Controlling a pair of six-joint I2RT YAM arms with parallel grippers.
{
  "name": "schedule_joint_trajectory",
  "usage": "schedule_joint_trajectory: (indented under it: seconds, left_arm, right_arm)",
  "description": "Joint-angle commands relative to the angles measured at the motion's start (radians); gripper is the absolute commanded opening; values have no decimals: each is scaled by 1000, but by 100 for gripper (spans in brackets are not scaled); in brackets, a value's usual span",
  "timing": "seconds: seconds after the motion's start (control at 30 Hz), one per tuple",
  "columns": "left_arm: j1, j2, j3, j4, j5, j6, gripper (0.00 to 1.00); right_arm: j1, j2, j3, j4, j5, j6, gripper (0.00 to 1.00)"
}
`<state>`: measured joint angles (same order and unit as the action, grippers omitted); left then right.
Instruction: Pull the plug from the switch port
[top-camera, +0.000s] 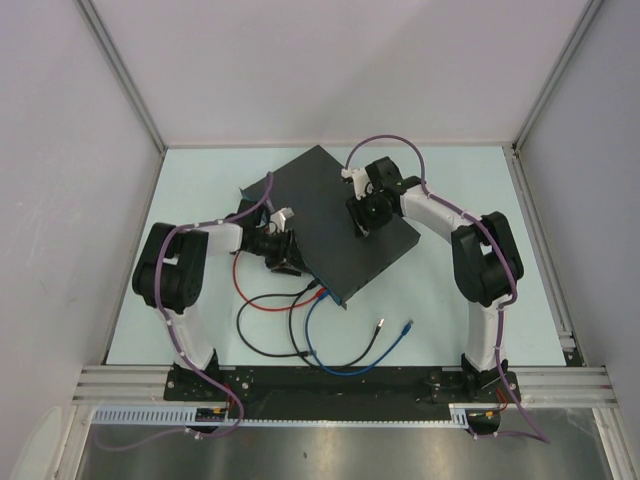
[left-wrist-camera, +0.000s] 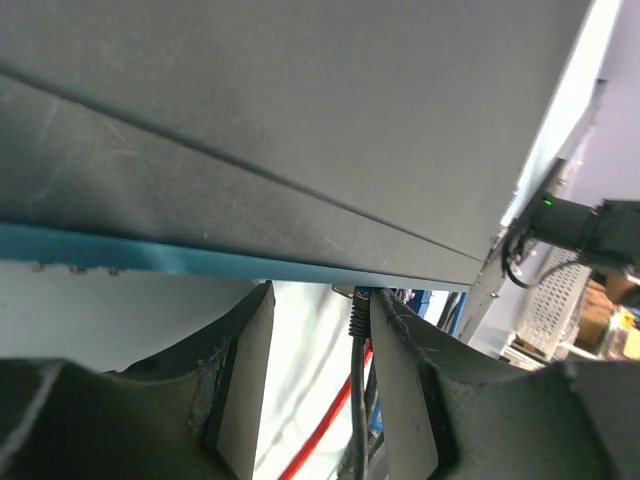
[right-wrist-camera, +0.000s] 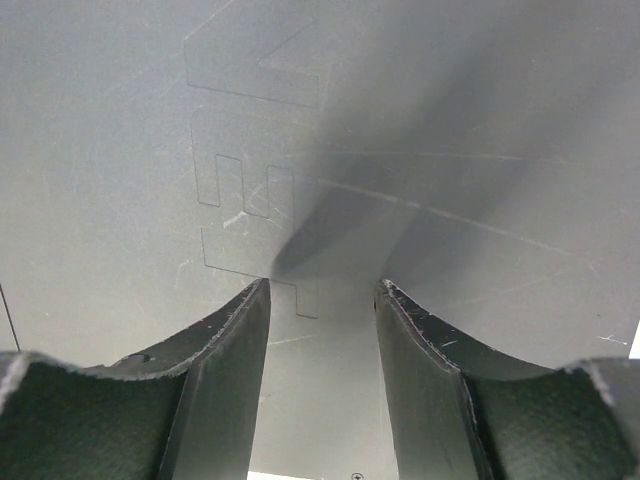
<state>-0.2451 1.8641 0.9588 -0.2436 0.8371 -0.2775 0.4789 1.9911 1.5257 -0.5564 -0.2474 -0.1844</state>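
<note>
- left gripper (left-wrist-camera: 315, 340): fingers (left-wrist-camera: 245, 380) seen partly open, black plug (left-wrist-camera: 357, 318) between them, close against the pad on the view's right, clear gap on the other side; no clamp on it seen
- black plug seated in a socket on the teal edge (left-wrist-camera: 150, 257) of the switch (left-wrist-camera: 300, 120); black cable (left-wrist-camera: 360, 410) hangs from it, red cable (left-wrist-camera: 325, 430) just beside
- right gripper (right-wrist-camera: 320, 320): fingers partly open, nothing between them, tips down at the switch's flat dark top
- switch laid flat mid-table (top-camera: 200, 180), turned at an angle, teal edge towards the left arm
- two loose cable ends (top-camera: 380, 323) seen on the table, apart from the switch, nearer the arm bases
</note>
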Motion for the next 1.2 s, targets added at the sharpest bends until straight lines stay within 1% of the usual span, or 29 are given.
schedule_joint_trajectory:
  seconds: [0.0, 0.1, 0.17, 0.23, 0.3, 0.37, 0.43, 0.5, 0.63, 0.7, 0.73, 0.77, 0.83, 0.87, 0.93, 1.0, 1.17]
  left_arm:
    - [-57, -11, 52, -86, -323, 20, 48]
    - [-65, -3, 69, -147, -455, -3, 47]
    - [-63, -2, 72, -169, -542, -17, 48]
    - [-63, -11, 74, -212, -598, -28, 49]
    - [-60, -45, 55, -244, -634, -16, 50]
    - [-50, -94, 15, -266, -639, -3, 53]
    - [-30, -134, -58, -246, -638, 50, 55]
    - [-20, -190, -122, -221, -662, 58, 56]
    - [-14, -264, -176, -195, -687, 70, 58]
    - [-11, -284, -166, -148, -652, 113, 60]
    - [-11, -302, -160, -120, -601, 129, 63]
    - [-11, -307, -152, -93, -482, 144, 66]
    - [-11, -299, -129, -13, -339, 173, 66]
    - [-11, -286, -121, 13, -175, 201, 63]
    - [-11, -255, -77, 32, -63, 225, 60]
    - [-11, -200, -30, 21, 17, 238, 60]
    - [-11, -103, 32, -25, 51, 239, 59]
  right_arm:
    - [23, 6, -30, -62, -13, 16, 52]
    - [27, 6, -30, -62, -9, 17, 52]
    - [27, 6, -30, -62, -6, 17, 52]
    - [32, 3, -30, -62, -1, 16, 52]
    - [32, 0, -29, -63, 7, 13, 52]
    - [33, 2, -30, -66, 10, 11, 53]
    - [33, 0, -30, -63, 14, 11, 53]
    - [33, 0, -30, -60, 19, 11, 53]
    - [35, 5, -22, -56, 20, 10, 54]
    - [35, 6, -16, -54, 23, 10, 53]
    - [35, 5, -16, -54, 25, 7, 53]
    - [35, 3, -16, -53, 26, 2, 53]
    - [35, 0, -16, -51, 34, -3, 53]
    - [35, -3, -16, -50, 37, -7, 54]
    - [33, -5, -16, -50, 42, -13, 53]
    - [32, -9, -16, -50, 43, -18, 53]
    - [30, -12, -18, -45, 51, -27, 54]
